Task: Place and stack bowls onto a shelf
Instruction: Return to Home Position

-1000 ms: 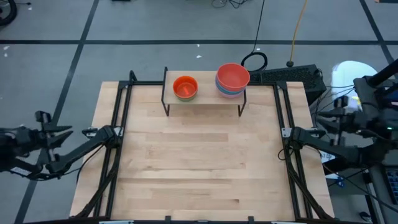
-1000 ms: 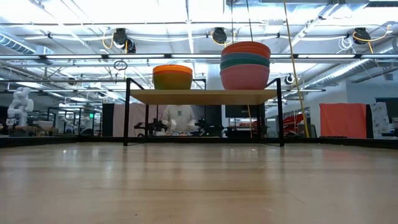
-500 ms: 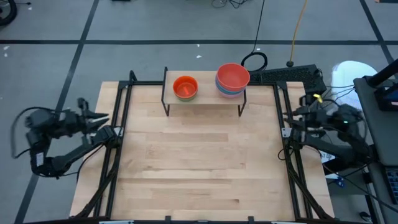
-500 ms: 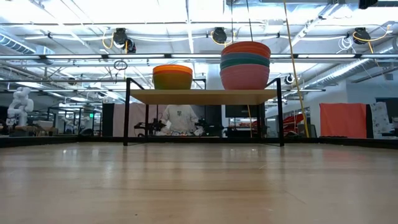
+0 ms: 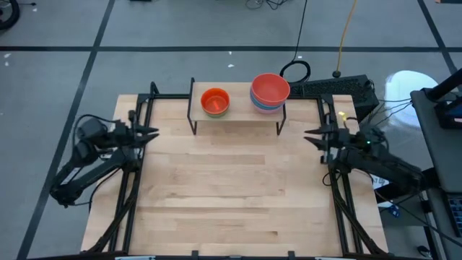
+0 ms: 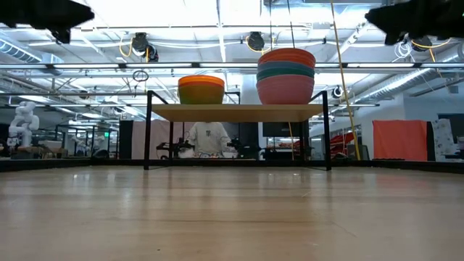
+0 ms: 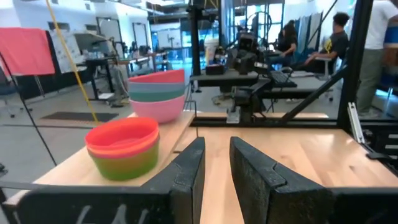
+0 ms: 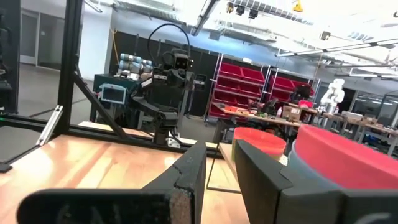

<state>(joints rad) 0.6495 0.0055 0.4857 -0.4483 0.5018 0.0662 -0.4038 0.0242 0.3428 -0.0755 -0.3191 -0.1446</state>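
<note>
1. My left gripper hangs over the worktop's left edge, toward the far left corner. Its fingers stand a sliver apart and grip nothing.
2. My right gripper hangs over the right edge, toward the far right corner. It shows the same narrow gap and is empty.
3. The shelf stands at the middle of the far edge, well apart from both grippers.
4. The short stack, orange on top, sits toward the shelf's left end.
5. The taller stack, orange over teal over pink, fills the right end.
</note>
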